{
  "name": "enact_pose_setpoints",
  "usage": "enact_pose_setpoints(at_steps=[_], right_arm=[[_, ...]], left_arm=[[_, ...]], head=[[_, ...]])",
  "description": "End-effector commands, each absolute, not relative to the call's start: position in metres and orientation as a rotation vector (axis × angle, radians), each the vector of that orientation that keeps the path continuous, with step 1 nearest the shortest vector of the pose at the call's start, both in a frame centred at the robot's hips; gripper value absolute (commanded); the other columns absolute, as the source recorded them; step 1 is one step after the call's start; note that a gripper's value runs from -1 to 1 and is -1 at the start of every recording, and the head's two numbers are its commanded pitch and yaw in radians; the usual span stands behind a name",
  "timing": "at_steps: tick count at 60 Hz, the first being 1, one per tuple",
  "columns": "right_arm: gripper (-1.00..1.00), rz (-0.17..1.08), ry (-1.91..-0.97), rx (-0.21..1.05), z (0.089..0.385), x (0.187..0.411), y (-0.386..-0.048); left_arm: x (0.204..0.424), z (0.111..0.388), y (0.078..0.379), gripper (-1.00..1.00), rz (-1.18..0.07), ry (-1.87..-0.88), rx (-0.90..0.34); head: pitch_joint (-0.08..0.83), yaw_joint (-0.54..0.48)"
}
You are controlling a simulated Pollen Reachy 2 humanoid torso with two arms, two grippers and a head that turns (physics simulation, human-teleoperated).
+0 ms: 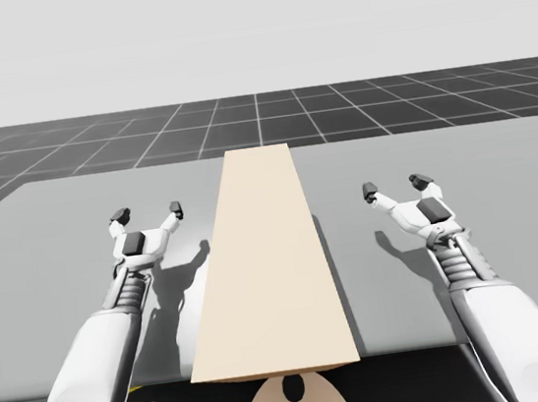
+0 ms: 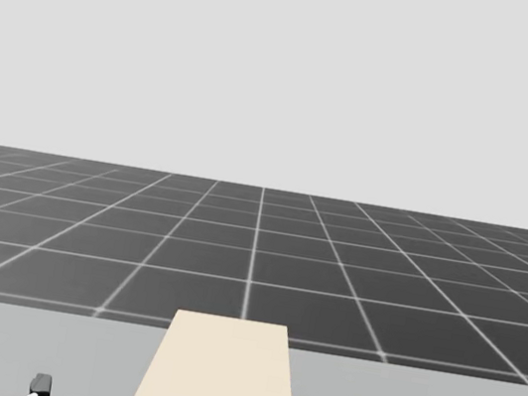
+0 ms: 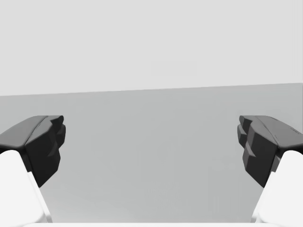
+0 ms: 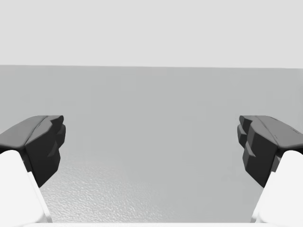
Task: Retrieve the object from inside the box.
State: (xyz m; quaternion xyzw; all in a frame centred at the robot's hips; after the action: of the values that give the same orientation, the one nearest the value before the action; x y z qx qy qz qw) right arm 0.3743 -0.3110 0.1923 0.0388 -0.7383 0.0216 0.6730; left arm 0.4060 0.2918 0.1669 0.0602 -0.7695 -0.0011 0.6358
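Left end effector (image 1: 148, 215): fingers wide apart, nothing between them, bare bench (image 1: 58, 258) ahead. Right end effector (image 1: 396, 185): same, spread and empty. Long tan box (image 1: 262, 261) lies between the two arms, apart from both and inward of each end effector. The object inside is hidden; just a flat tan top shows. Likely step: approach the box. Tilt the head down first, find a lid edge or opening, then swing one end effector inward without nudging the box.
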Motion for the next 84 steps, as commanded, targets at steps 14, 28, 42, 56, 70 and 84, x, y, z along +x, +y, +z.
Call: enact_pose_setpoints(at_steps=[14, 28, 42, 56, 70, 84], right_arm=[[-1.00, 0.122, -1.590, 0.146, 0.186, 0.375, -0.309], [-1.00, 0.355, -1.557, 0.367, 0.180, 0.366, -0.301], [-1.00, 0.594, -1.584, 0.561, 0.181, 0.348, -0.280], [-1.00, 0.736, -1.569, 0.689, 0.182, 0.331, -0.260], [-1.00, 0.824, -1.572, 0.764, 0.178, 0.325, -0.243], [-1.00, 0.854, -1.544, 0.926, 0.165, 0.335, -0.221]], left_arm=[[0.407, 0.164, 0.292, -1.00, -0.042, -1.698, 0.096], [0.395, 0.159, 0.291, -1.00, -0.293, -1.578, -0.138], [0.377, 0.155, 0.284, -1.00, -0.549, -1.578, -0.248], [0.362, 0.149, 0.272, -1.00, -0.762, -1.573, -0.323], [0.361, 0.145, 0.266, -1.00, -0.788, -1.562, -0.313], [0.362, 0.142, 0.263, -1.00, -0.793, -1.554, -0.299]], head=[[-0.002, 0.00], [0.000, -0.01], [-0.002, -0.01], [-0.002, -0.01], [-0.001, -0.02], [0.006, -0.02]])
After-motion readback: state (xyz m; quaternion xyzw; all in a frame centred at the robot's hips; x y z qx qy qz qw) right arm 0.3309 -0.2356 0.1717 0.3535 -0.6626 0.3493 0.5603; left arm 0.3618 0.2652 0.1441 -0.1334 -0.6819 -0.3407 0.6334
